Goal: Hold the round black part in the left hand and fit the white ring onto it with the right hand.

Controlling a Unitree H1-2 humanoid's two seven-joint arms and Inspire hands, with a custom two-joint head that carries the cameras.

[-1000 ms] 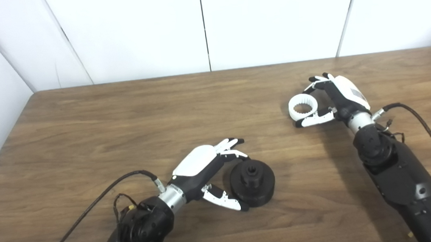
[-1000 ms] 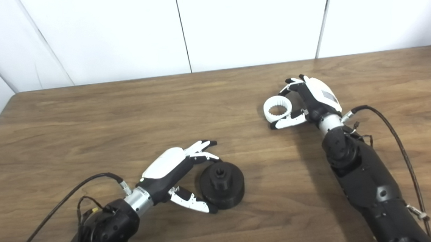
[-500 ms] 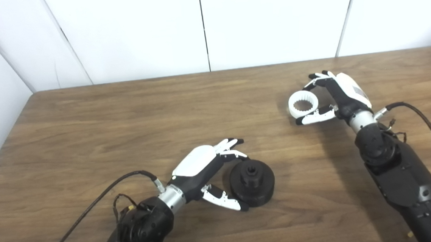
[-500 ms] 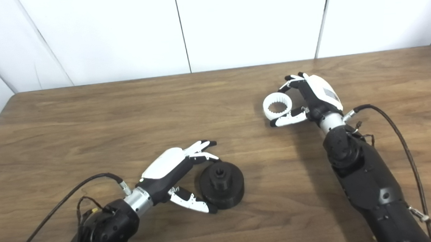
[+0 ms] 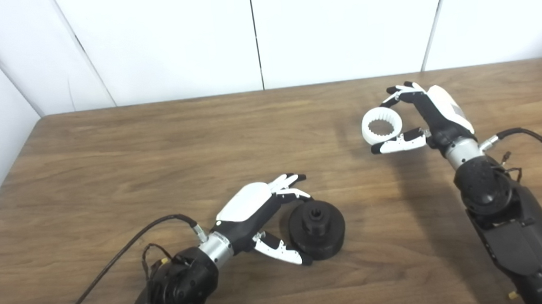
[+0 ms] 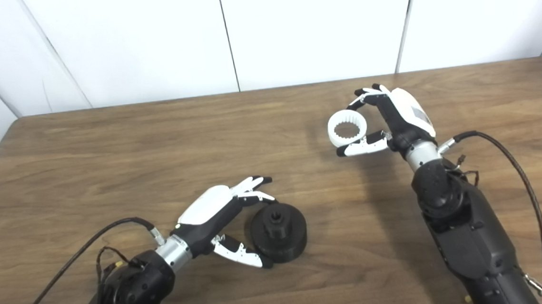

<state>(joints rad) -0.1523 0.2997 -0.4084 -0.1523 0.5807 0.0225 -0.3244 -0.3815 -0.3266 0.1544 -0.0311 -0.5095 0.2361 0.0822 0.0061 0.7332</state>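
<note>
The table [image 5: 108, 149] carries the round black part [image 5: 317, 230] at near centre, hub up. The left hand [image 5: 261, 214] cups it, fingers and thumb on either rim, apparently not lifting it. The right hand [image 5: 423, 115], far right, pinches the white ring [image 5: 381, 125] above the wood; the part lies near-left of it. No writing is readable.

The round part [image 5: 317, 230] lies on the table [image 5: 156, 145] at the near middle, with the left hand [image 5: 261, 219] just to its left, fingers touching its far and near sides. Well apart, to the far right, the ring [image 5: 381, 125] sits in the right hand [image 5: 428, 117], above the table.
</note>
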